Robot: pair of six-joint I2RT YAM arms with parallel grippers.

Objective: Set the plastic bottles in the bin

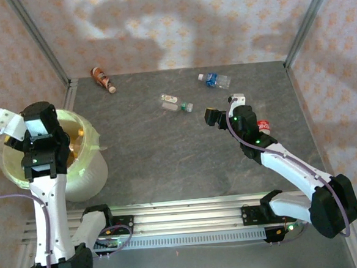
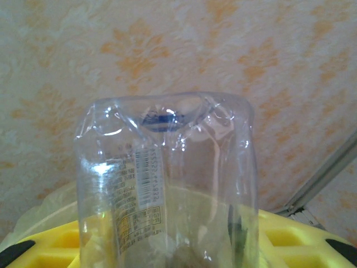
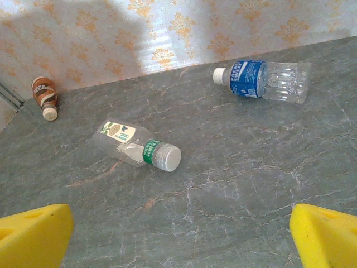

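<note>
Closest to the left wrist lens is a clear crumpled plastic bottle with a white printed label. It stands on end, its dented base uppermost against the patterned wallpaper. The left pincer is opening to let it go from between yellow pads, one on each side of its lower body.

From the overhead view the left arm reaches over the large round pale yellow-green plastic bin at the left edge of the grey marbled tabletop. This bottle seems to hang above the bin's mouth, though the arm hides the release itself there. Something orange lies inside the bin, too blurred to name.

The right pincer hovers above the middle right of the tabletop. Its yellow pads are spread wide apart with nothing between them.

Three bottles lie on their sides, well apart from one another:
- A clear bottle with a green band and white cap lies near the centre, nearest the right pincer.
- A clear bottle with a blue label and white cap lies beyond it, to the right.
- A small brown-labelled bottle with a pale cap rests near the far left corner, close to the wall.

A red-labelled bottle peeks out from just beside the right arm, partly covered by it.
</note>
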